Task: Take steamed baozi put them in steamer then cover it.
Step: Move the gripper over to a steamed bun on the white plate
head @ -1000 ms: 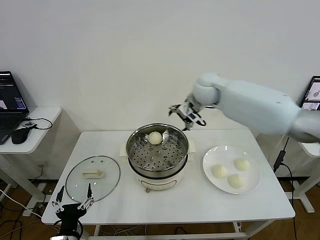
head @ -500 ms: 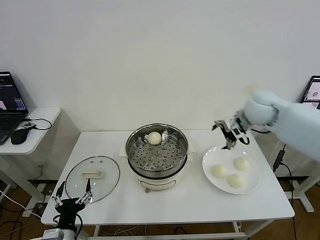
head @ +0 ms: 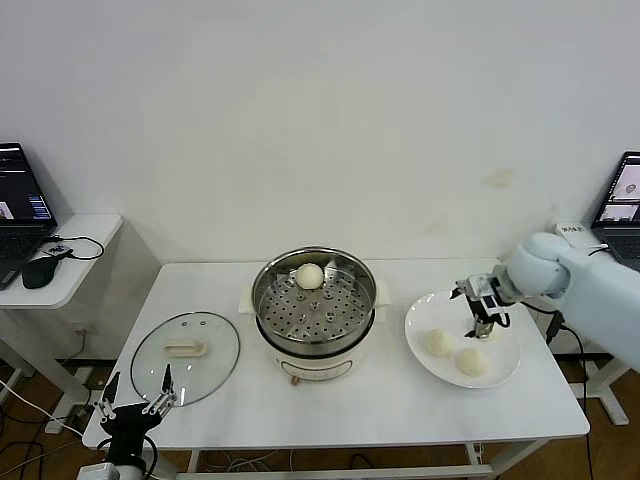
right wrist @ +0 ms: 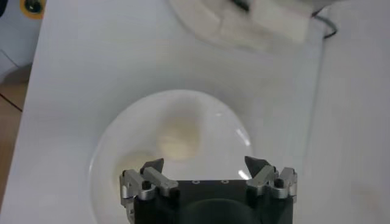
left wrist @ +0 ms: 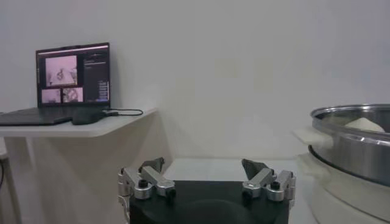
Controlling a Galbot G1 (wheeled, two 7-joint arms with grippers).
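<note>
The steel steamer stands mid-table with one baozi on its perforated tray; its rim also shows in the left wrist view. The white plate at the right holds two baozi in plain sight; a third is mostly hidden behind my right gripper. That gripper hangs open and empty just over the plate's far side. In the right wrist view the gripper is open above a baozi on the plate. The glass cover lies flat at the left. My left gripper is open, low at the front left edge.
A side table at the far left carries a laptop and a mouse; the laptop also shows in the left wrist view. Another laptop stands at the far right. A white wall runs behind the table.
My right arm has swung from behind the steamer to the right and down over the plate, empty. My left gripper has sunk a little lower at the table's front corner.
</note>
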